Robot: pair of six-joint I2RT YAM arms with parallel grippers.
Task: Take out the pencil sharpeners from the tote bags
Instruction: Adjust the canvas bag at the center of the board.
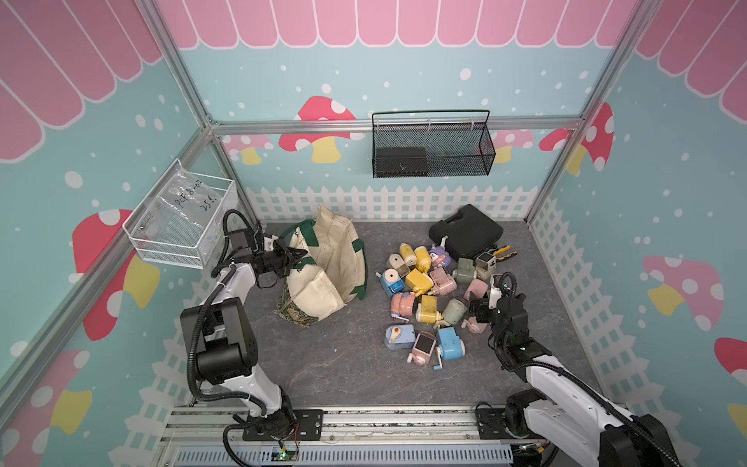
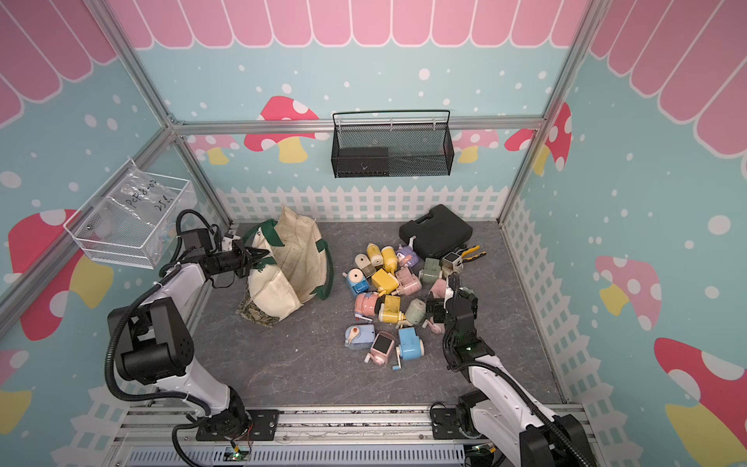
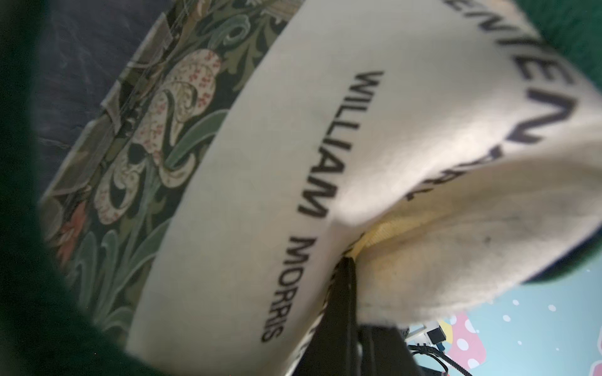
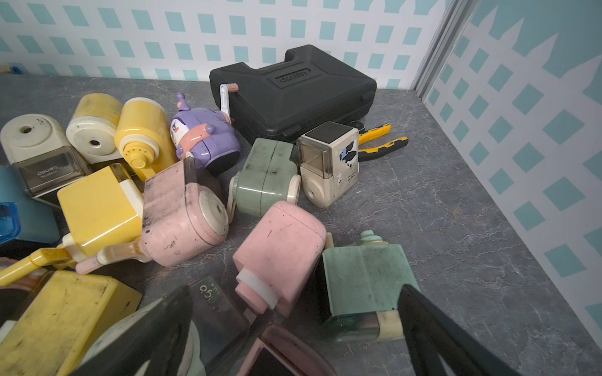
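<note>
L gripper (image 1: 303, 254) is pinched fully closed on the tote bag (image 1: 331, 279) rim, prob. to hold its mouth up; can't tell what's left inside. Pencil sharpeners (image 1: 426, 299) lie piled on the table (image 1: 343, 364) beside the bag, apart from it. R gripper (image 1: 476, 313), jaws wide and empty, hangs over the pile's edge away from the bag.

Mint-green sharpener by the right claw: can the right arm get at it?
Likely yes: the right claw is open close by the mint-green sharpener, nothing lies on it, though a pink sharpener crowds it.
</note>
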